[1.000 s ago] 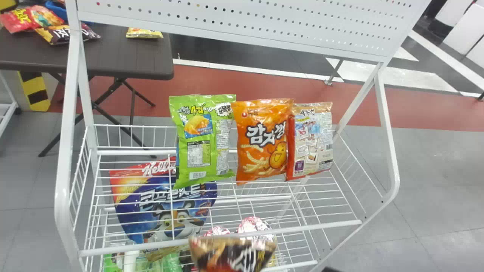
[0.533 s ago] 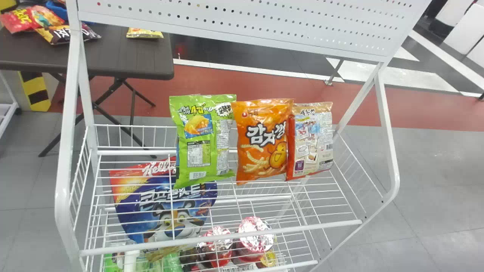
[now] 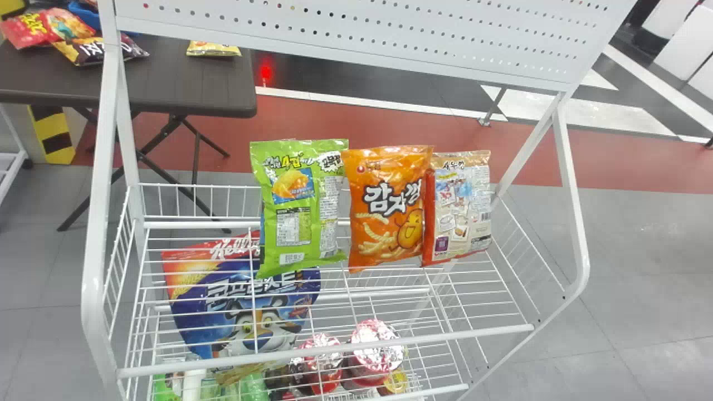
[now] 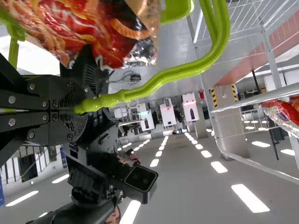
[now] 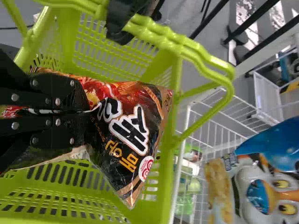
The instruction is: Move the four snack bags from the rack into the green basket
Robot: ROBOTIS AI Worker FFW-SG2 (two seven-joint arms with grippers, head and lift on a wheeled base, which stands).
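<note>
Here, we record a black-and-red, white-lettered plastic snack bag (image 5: 133,135) pinched in the right claw (image 5: 85,111) at the green plastic basket (image 5: 163,203); left claw (image 4: 83,108) clamps its handle (image 4: 187,69).

Inside the black right claw (image 5: 74,111), I see a snack bag (image 5: 126,128) of black, red and tan, white-lettered. Around the claw, the slot-patterned basket (image 5: 163,200) is lime green. Farther from it, the green bag (image 3: 301,223), orange bag (image 3: 384,223), red-and-cream bag (image 3: 458,211).
</note>
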